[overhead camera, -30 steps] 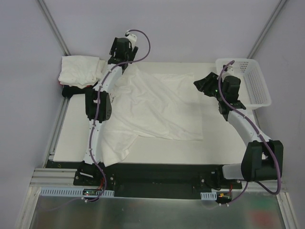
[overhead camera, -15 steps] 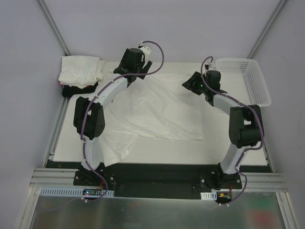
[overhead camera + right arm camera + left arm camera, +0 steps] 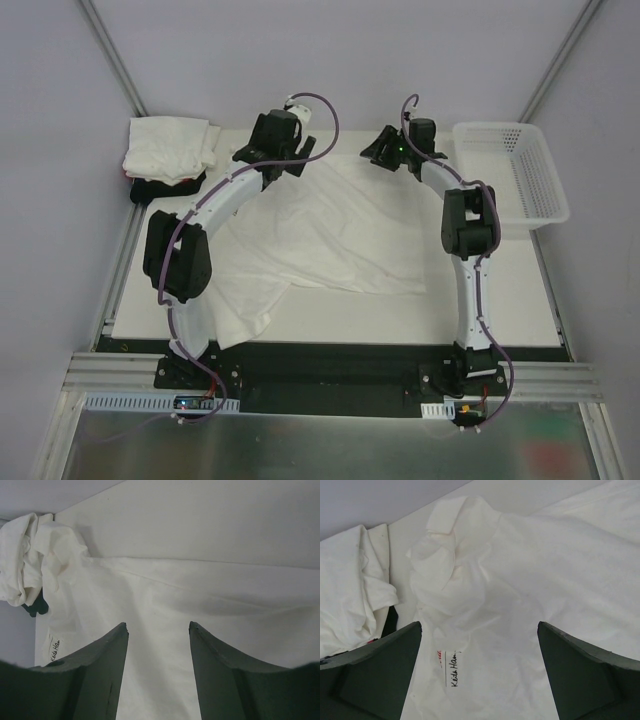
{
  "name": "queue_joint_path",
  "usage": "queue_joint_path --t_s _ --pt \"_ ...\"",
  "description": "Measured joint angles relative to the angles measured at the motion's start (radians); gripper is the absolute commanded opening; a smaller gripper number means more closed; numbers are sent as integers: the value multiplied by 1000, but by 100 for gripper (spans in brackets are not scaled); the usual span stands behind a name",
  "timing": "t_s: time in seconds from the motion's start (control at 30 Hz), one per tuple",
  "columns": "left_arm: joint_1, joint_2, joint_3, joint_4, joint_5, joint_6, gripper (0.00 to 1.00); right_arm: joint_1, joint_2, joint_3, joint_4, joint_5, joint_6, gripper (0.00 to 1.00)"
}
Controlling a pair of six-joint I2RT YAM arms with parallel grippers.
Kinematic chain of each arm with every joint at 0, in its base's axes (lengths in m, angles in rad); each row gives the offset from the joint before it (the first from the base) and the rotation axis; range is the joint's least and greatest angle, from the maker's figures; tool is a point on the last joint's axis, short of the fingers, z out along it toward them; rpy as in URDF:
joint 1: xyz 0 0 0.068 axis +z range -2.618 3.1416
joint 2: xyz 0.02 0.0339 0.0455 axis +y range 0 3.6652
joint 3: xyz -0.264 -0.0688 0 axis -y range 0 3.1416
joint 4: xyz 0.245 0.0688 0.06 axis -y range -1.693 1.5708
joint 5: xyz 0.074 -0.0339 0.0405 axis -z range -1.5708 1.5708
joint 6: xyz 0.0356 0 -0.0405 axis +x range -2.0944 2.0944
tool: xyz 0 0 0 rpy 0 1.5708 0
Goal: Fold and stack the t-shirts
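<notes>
A white t-shirt (image 3: 330,230) lies spread and wrinkled over the middle of the table, one part hanging off the near edge. It fills the left wrist view (image 3: 520,590), with a small printed label (image 3: 453,669) and a bunched sleeve, and shows in the right wrist view (image 3: 165,605). My left gripper (image 3: 268,152) hovers open over the shirt's far left part. My right gripper (image 3: 378,152) hovers open over its far edge. A pile of folded white shirts (image 3: 168,148) sits at the far left corner on something dark.
A white plastic mesh basket (image 3: 520,170) stands at the far right of the table. The pile at the far left also shows in the left wrist view (image 3: 350,595) and the right wrist view (image 3: 22,575). Grey walls close in the table.
The right arm has reached toward the far edge. The left gripper moved right over the shirt. The right gripper swung left from beside the basket to the shirt's far edge.
</notes>
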Motion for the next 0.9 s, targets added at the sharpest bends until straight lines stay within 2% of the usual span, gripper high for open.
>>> queue_joint_path --t_s 0.3,0.67,0.9 --pt "-3 0 0 -8 -1 -19 99 -20 65 -10 26 -66 96 56" --pt "-3 -67 -28 -18 -27 -18 99 -90 61 -166 285 -145 296 57" --pt "-4 -138 -62 -29 -48 -18 99 -170 62 -177 315 -154 349 57"
